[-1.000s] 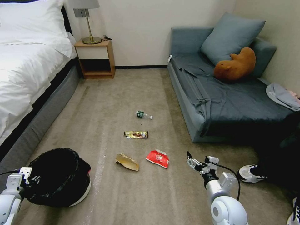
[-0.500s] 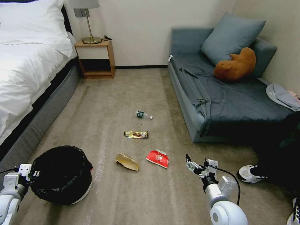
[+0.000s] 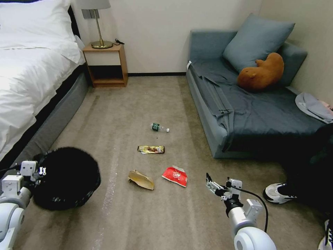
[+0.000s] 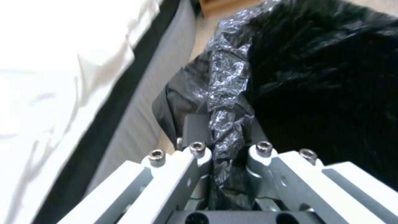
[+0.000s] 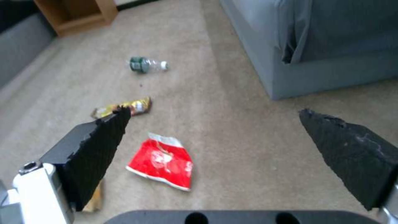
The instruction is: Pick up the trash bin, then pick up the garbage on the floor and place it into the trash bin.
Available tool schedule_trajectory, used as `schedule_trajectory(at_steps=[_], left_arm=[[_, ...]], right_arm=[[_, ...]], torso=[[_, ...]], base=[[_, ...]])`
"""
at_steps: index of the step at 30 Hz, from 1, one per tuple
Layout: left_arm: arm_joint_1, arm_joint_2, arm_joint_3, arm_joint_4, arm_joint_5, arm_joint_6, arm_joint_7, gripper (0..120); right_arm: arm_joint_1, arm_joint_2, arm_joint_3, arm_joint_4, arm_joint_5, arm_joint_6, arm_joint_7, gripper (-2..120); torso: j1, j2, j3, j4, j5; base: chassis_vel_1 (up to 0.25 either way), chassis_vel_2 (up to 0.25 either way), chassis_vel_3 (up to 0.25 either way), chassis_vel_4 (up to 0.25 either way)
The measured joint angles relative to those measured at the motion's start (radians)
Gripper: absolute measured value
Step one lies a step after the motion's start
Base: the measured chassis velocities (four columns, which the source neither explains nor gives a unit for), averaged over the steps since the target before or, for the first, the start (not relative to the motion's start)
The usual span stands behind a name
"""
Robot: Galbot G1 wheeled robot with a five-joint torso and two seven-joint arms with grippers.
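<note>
Lifted since: crinkly (black-bagged) trash bin (image 3: pixel 67 178)

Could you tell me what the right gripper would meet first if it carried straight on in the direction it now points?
Probably the bare carpet beyond the red-and-white snack bag: the open right gripper frames it, nothing between, though depth is uncertain.

**Surfaces noted**

I saw the trash bin (image 4: pixel 232 93) lined in crinkly, glossy black plastic. Left gripper (image 4: pixel 226 149): matt white metal with steel screws. Snack bag (image 5: pixel 162 162) shiny; paper bag (image 3: pixel 141 179) matt, creased. Carpet (image 3: pixel 145 104) rough.
</note>
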State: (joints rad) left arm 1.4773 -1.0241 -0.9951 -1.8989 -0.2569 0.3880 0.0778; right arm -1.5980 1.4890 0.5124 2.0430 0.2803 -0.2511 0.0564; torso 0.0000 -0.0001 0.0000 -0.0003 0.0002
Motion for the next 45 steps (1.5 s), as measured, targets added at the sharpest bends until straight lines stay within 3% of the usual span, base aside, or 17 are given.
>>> schedule_trajectory(at_steps=[5,17,27,45], left_arm=[[0.006,0.005,-0.008,-0.035,0.003,0.000,-0.005,4],[0.012,0.020,-0.002,-0.039,0.030,-0.011,-0.003,4],[0.014,0.008,0.013,-0.027,0.033,-0.022,-0.003,4],[0.017,0.020,-0.008,0.024,0.022,-0.055,0.004,4]], right_arm=[[-0.012,0.009,-0.019,-0.013,-0.038,0.025,-0.013,100],[-0.027,0.011,-0.028,-0.008,-0.049,0.039,-0.043,100],[-0.042,0.014,-0.028,-0.021,-0.053,0.061,-0.098,100],[-0.032,0.031,-0.041,-0.048,-0.069,0.066,-0.109,100]], torso=[[0.000,0.000,0.000,0.0004,-0.0002],[0.000,0.000,0.000,0.0004,-0.0003],[0.000,0.000,0.000,0.0003,-0.0003],[0.000,0.000,0.000,0.0003,-0.0002]], base=[[0.000,0.000,0.000,0.000],[0.000,0.000,0.000,0.000],[0.000,0.000,0.000,0.000],[-0.058,0.066,0.062,-0.067]])
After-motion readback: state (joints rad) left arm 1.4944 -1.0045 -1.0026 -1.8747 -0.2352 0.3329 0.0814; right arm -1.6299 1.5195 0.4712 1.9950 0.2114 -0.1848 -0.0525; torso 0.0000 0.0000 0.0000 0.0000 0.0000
